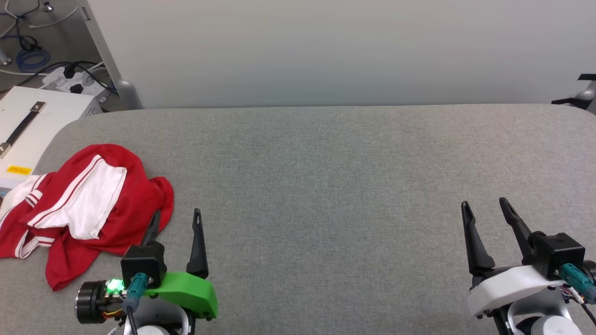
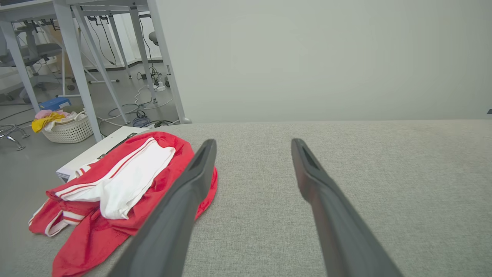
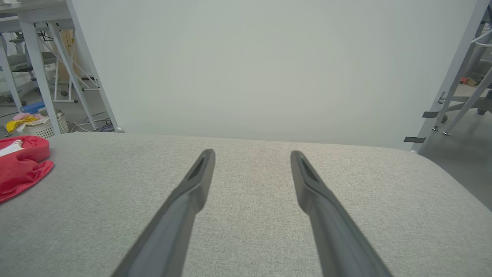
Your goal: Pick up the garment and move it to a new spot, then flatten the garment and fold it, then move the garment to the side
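The garment (image 1: 88,204) is a red jersey with white sleeves and striped trim, lying crumpled at the left end of the grey table (image 1: 326,186). My left gripper (image 1: 177,216) hovers open just to its right, with the left finger over the garment's edge and nothing between the fingers. In the left wrist view the garment (image 2: 119,188) lies left of the open left gripper (image 2: 251,144). At the table's right front my right gripper (image 1: 484,207) stands open and empty. The right wrist view has the right gripper (image 3: 251,154) over bare cloth, with the garment (image 3: 21,165) far left.
A white box (image 1: 28,125) with a black handle stands off the table's left end. Cables and a power strip (image 1: 77,81) lie on the floor behind it. A laundry basket (image 2: 67,129) sits on the floor beside table legs. A pale wall runs behind the table.
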